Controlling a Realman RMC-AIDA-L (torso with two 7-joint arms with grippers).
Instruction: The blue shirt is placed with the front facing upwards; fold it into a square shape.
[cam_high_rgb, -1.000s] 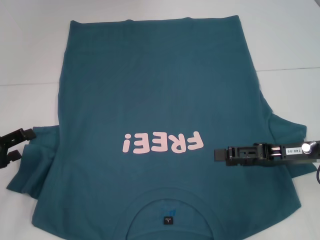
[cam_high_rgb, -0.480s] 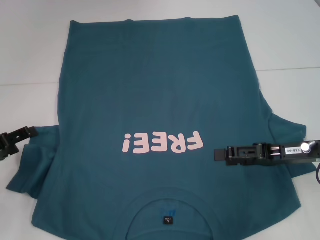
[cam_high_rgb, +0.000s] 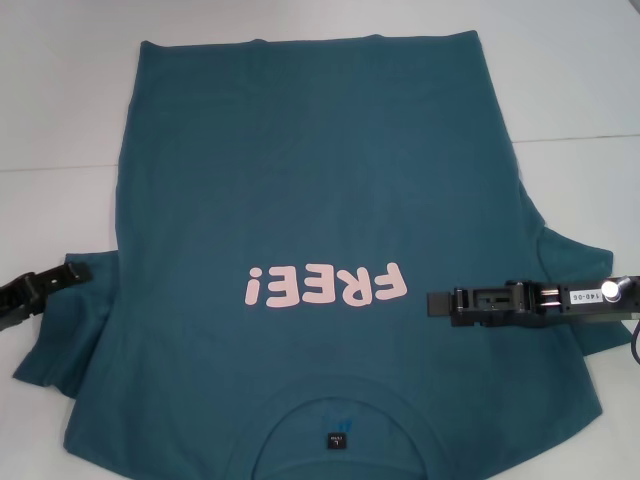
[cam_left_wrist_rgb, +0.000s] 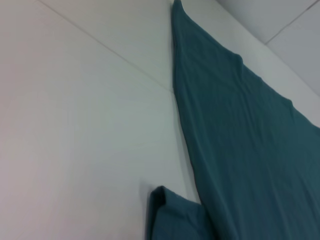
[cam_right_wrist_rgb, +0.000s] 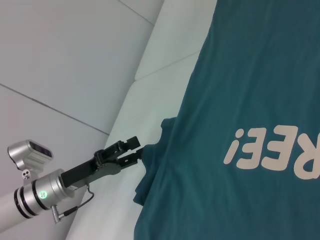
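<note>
While the large dark teal-blue short-sleeved cotton t-shirt (cam_high_rgb: 320, 250) lies spread front-up on the white table (cam_high_rgb: 60, 110), collar near and hem far, its pink "FREE!" lettering (cam_high_rgb: 326, 286) reads upside down from the head view. The shirt's long axis runs near to far, and both sleeves stick out sideways, so each arm has its own sleeve closest.

The left gripper (cam_high_rgb: 70, 273) sits low at the left edge, its tip right at the crumpled left sleeve (cam_high_rgb: 65, 330); the sleeve lies just to its right and nearer. It is open and not yet pinching the cloth. The right gripper (cam_high_rgb: 436, 303) reaches in from the right above the chest, just right of the lettering, and its finger state is not clear.

Only the right wrist view catches the left gripper (cam_right_wrist_rgb: 134, 150) side-on against the sleeve edge; the left wrist view shows only cloth and bare table.
</note>
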